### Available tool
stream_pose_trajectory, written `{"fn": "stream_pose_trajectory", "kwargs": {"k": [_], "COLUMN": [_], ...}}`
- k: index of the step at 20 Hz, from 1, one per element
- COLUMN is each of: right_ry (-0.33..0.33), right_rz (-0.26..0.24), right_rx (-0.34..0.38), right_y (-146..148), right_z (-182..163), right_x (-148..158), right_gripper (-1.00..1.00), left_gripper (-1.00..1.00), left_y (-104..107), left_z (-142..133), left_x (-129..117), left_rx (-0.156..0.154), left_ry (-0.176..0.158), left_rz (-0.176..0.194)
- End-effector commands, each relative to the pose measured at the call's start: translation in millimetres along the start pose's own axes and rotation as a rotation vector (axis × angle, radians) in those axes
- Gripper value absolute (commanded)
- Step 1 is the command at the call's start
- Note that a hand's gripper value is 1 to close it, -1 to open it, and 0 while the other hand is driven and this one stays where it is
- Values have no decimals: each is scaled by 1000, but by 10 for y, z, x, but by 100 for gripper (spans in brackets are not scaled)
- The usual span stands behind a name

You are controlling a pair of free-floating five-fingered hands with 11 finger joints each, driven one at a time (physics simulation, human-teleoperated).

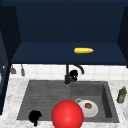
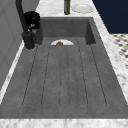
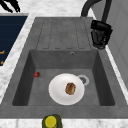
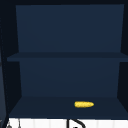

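The open wall cabinet [image 1: 67, 53] is seen above the sink, dark blue, and a corn cob [image 1: 83, 50] lies on its bottom shelf towards 3 o'clock; in the upper view the same corn cob [image 4: 84, 104] lies lengthwise on the lowest shelf. Below it the grey sink [image 1: 45, 97] is set in a marble counter, its ribbed drainboard at 9 o'clock and its basin at 3 o'clock. A large red ball [image 1: 67, 114] is seen at 6 o'clock in the front view, overlapping the basin's near edge. A white plate [image 3: 66, 88] carrying a brown piece of food [image 3: 70, 88] lies on the basin floor. The black faucet [image 1: 67, 75] stands at the back rim. The right hand [image 1: 73, 74] is held at the faucet, touching its upper part, with the fingers curled; whether they clamp it cannot be told. The left hand [image 1: 35, 116] hangs at 7 o'clock by the sink's front edge, its fingers bunched downward on nothing. A green bottle [image 1: 121, 95] stands on the counter at 3 o'clock
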Motion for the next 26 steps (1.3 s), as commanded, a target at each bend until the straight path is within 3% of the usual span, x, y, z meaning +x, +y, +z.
{"fn": "stream_pose_trajectory", "kwargs": {"k": [1,8,19,21,22,23,26], "right_ry": [-22,42,44,87,64,92,86], "right_rz": [72,143,138,83,52,50,22], "right_rx": [71,89,84,28,19,7,18], "right_y": [-189,-198,-193,-71,-27,-32,-24], "right_z": [51,46,91,20,2,-6,-7], "right_x": [174,292,281,214,125,115,91], "right_gripper": [100,100,100,100,100,100,100], "left_gripper": [0,0,0,0,0,0,0], "left_y": [0,0,0,0,0,0,0], "left_z": [0,0,0,0,0,0,0], "left_x": [0,0,0,0,0,0,0], "left_rx": [0,0,0,0,0,0,0], "left_ry": [0,0,0,0,0,0,0], "left_rz": [0,0,0,0,0,0,0]}}
